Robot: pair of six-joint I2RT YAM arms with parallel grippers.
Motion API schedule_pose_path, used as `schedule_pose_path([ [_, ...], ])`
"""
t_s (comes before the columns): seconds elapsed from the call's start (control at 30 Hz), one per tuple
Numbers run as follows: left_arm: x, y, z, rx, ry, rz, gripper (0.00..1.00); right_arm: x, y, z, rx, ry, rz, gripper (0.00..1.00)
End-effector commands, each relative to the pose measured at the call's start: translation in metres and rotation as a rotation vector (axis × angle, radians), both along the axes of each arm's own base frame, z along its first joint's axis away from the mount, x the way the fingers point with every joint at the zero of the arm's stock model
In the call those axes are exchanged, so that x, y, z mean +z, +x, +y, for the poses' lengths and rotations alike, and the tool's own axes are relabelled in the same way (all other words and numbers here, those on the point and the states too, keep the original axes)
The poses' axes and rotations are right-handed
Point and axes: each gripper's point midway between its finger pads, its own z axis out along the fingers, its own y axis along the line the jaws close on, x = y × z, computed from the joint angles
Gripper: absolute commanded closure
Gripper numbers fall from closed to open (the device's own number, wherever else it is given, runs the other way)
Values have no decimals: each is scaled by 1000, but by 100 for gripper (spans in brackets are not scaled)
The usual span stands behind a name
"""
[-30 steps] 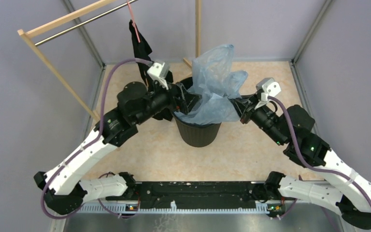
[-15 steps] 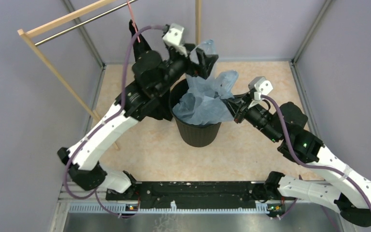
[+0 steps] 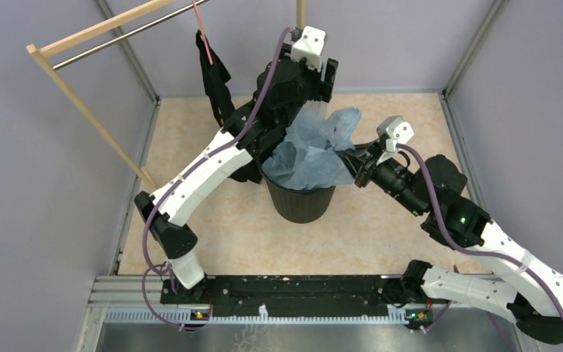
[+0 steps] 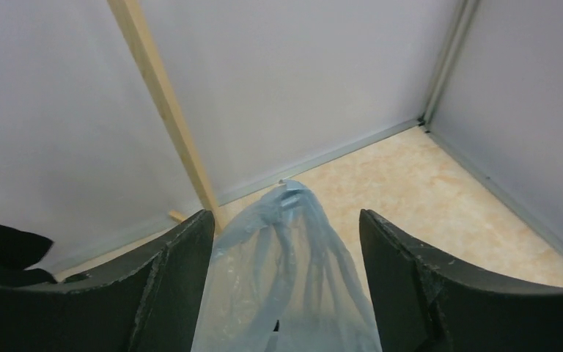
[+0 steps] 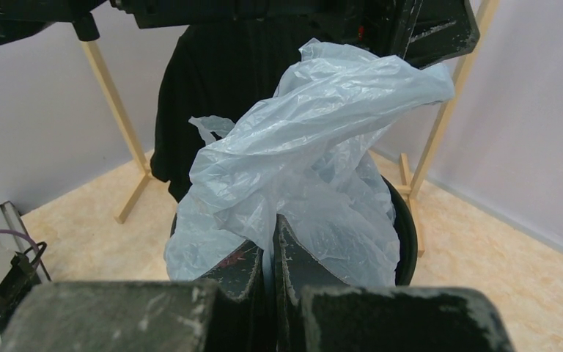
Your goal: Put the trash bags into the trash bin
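Observation:
The pale blue see-through trash bag (image 3: 309, 147) is bunched over the mouth of the black ribbed trash bin (image 3: 300, 202), part of it hanging inside. My right gripper (image 3: 350, 155) is at the bin's right rim, shut on a fold of the bag (image 5: 315, 147); its jaws (image 5: 273, 220) pinch the film over the bin's rim (image 5: 408, 227). My left gripper (image 3: 328, 79) is raised above the bin's far side, jaws wide open. In the left wrist view the bag's top (image 4: 293, 264) lies loose between the open fingers of the left gripper (image 4: 286, 216).
A black garment (image 3: 214, 73) hangs from a pink hanger on a wooden rack (image 3: 88, 110) at the back left, just left of the bin. A wooden post (image 3: 300, 22) stands at the back wall; it also shows in the left wrist view (image 4: 165, 110). Grey walls enclose the table.
My left arm rose from the bin's left rim and swung up over its far side. The bag's tall peak has sunk lower. My right gripper shifted slightly left, still holding the bag.

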Motion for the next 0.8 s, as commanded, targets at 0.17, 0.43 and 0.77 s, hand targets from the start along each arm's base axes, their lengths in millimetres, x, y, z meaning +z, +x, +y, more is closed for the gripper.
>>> schedule_pose_path([
  [0.17, 1, 8, 34, 176, 51, 4, 73, 12, -3, -4, 5, 49, -17, 100],
  [0.43, 42, -57, 68, 10, -127, -45, 100, -9, 14, -20, -130, 26, 25, 100],
  [0.77, 28, -112, 141, 56, -329, -138, 100, 11, 55, -28, -347, 91, 33, 100],
])
